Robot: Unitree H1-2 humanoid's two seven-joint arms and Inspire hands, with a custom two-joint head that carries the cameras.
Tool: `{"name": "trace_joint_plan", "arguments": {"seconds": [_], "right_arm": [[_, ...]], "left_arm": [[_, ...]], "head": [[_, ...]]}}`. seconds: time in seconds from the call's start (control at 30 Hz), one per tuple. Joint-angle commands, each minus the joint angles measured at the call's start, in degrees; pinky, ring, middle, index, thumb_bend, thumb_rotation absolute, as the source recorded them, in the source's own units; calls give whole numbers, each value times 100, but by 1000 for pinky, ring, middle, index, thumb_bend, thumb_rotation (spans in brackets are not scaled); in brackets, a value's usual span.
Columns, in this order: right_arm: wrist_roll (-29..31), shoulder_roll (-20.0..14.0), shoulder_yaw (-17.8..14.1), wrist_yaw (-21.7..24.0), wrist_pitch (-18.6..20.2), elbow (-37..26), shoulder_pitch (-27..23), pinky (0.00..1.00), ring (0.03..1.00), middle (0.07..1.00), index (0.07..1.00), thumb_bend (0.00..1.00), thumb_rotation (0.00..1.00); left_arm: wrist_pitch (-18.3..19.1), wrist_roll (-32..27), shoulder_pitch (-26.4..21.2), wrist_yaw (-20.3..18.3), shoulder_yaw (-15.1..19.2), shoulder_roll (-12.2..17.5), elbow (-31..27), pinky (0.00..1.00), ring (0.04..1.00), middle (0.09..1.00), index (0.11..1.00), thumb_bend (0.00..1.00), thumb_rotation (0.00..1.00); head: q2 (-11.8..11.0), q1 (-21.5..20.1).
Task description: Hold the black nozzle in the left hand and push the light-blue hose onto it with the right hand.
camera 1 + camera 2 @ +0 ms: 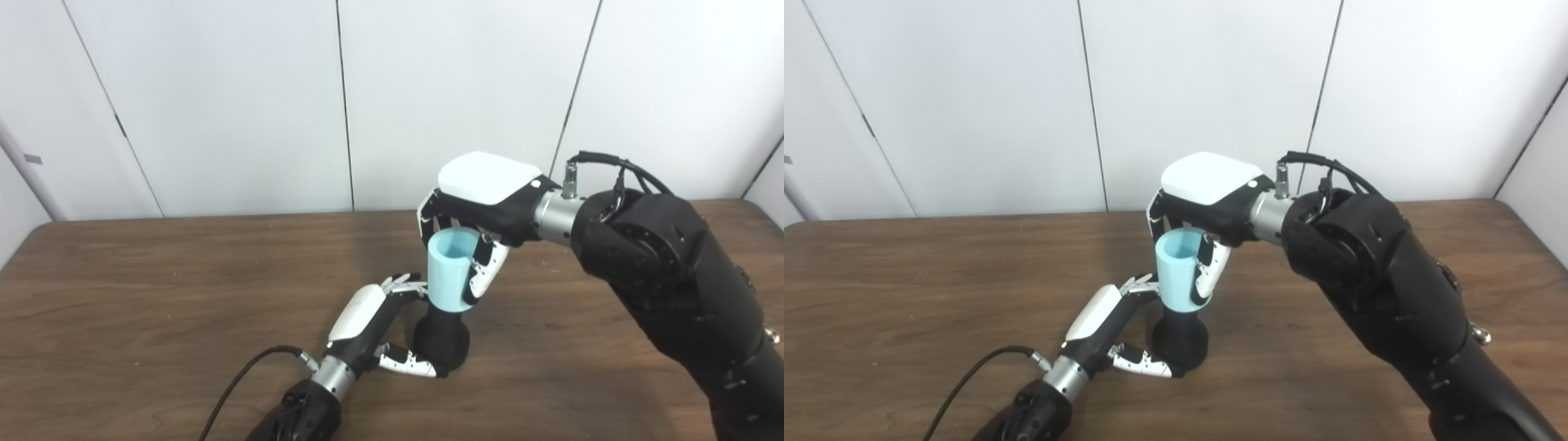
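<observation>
Light-blue hose (pixel 452 271), black nozzle (pixel 442 340), brown wood-grain table (pixel 153 306)

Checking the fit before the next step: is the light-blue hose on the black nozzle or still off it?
On. The light-blue hose stands upright, its lower end sleeved over the black nozzle.

Even, bright indoor light, both views usable.

Soft diffuse light is coming from above; the wooden table (pixel 153 294) is showing only faint shadows under the black nozzle (pixel 442 343) and the left hand. The right hand's white shell is glaring slightly (near blown out). Both pictures are looking a bit soft overall, with black arm parts losing detail.
</observation>
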Motion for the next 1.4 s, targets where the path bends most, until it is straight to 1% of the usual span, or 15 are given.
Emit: {"name": "trace_joint_plan", "arguments": {"seconds": [0.0,0.1,0.2,0.23,0.3,0.37,0.43,0.5,0.67,0.87,1.03,1.1,1.17,1.23,1.37], "right_arm": [[-86,-8,-111,-150,-43,-35,-211,265,356,429,509,526,0],[-90,17,-118,-200,-70,-46,-171,277,371,440,506,527,0],[-41,63,-151,-338,-141,-50,-75,339,433,472,490,529,0],[-20,80,-162,-402,-174,-39,-44,341,435,476,488,529,0],[22,110,-181,-524,-237,-8,6,335,424,477,487,529,0],[70,141,-208,-654,-316,37,55,252,342,437,505,526,0],[106,153,-229,-753,-382,84,86,220,314,424,510,525,0],[128,156,-252,-847,-449,137,115,213,308,419,511,525,0],[144,149,-283,-982,-544,205,161,262,359,425,508,526,0],[-131,109,-181,-940,-556,205,135,243,342,423,505,526,0],[-290,43,-123,-731,-532,171,72,260,365,441,500,528,0],[-295,29,-118,-625,-491,152,52,244,352,441,498,528,0],[-281,24,-117,-491,-430,141,24,189,296,419,502,526,0],[-271,19,-119,-366,-369,130,0,121,217,460,487,530,0],[-236,12,-136,-145,-238,89,-41,84,177,469,483,530,0]], "left_arm": [[318,202,641,-273,-195,88,474,1000,941,805,481,521,73],[310,204,640,-266,-196,89,482,1000,941,805,481,521,73],[334,217,639,-270,-201,83,469,1000,941,805,481,521,73],[341,218,642,-273,-201,82,459,1000,941,805,481,521,73],[344,217,647,-274,-201,82,449,1000,941,805,481,521,73],[345,218,653,-273,-200,84,438,1000,941,805,481,521,73],[342,216,653,-272,-199,83,437,1000,941,805,481,521,73],[339,211,647,-273,-198,80,446,1000,941,805,481,521,73],[339,207,640,-273,-198,73,456,1000,941,805,481,521,73],[323,193,652,-277,-195,79,442,1000,941,805,481,521,73],[348,183,650,-293,-186,80,426,1000,941,805,481,521,73],[351,182,651,-291,-185,77,428,1000,941,805,481,521,73],[351,184,649,-287,-184,75,431,1000,941,805,481,521,73],[340,182,643,-279,-181,76,453,1000,941,805,481,521,73],[361,187,656,-292,-183,79,412,1000,941,805,481,521,73]], "head": [[-2,4],[3,15],[8,17],[8,17],[6,18],[6,18],[8,23],[9,21],[9,23],[20,18],[30,8],[29,6],[25,-2],[26,-6],[27,-8]]}}
